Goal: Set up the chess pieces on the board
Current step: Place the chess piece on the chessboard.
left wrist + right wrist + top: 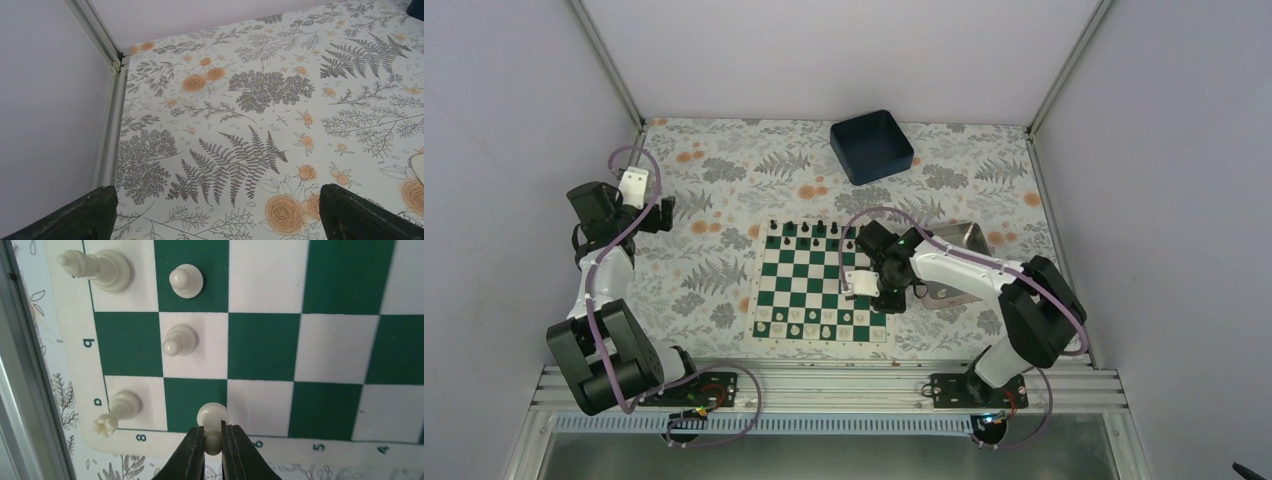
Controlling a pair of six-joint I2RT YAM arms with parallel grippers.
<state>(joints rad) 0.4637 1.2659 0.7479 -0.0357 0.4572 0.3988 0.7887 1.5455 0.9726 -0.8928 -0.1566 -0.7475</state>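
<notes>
The green and white board lies mid-table. Several white pieces stand along its near edge and black pieces along its far edge. My right gripper is over the board's right side. In the right wrist view it is shut on a white pawn, held at the border by a dark corner-row square. A white rook, two pawns and a taller piece stand nearby. My left gripper is open and empty, far left of the board, over the floral cloth.
A dark blue bin sits at the back, beyond the board. A silver tray lies right of the board, partly under my right arm. Enclosure walls and a frame post bound the table.
</notes>
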